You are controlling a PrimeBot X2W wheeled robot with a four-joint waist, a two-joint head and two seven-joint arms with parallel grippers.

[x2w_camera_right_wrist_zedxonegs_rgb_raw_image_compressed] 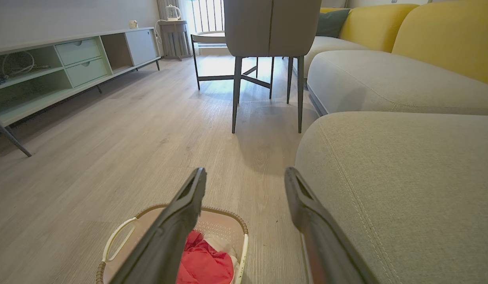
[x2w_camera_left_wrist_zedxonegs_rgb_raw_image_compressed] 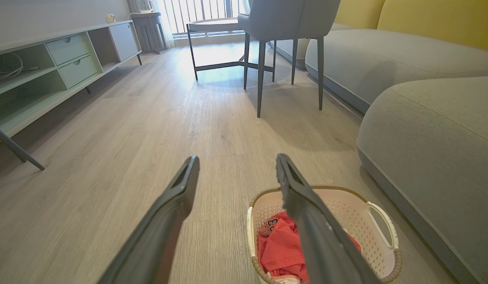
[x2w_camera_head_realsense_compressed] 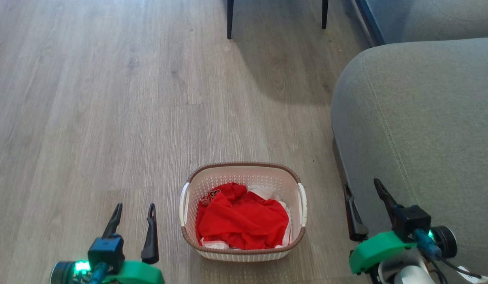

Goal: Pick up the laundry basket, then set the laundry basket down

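Left gripper and right gripper stand open and empty, flanking the laundry basket on the floor near the sofa. Expect light, stiff plastic; soft red clothing inside. Grip both white side handles.

Just one print: white-outlined characters on the red garment lying in the laundry basket, on the cloth's far-left fold. In the left wrist view it sits sideways. One "3" is legible, and the curved character beside it could be a 3 or a C. Head view shows the same mark, too small to read. The rest of the print is folded under.
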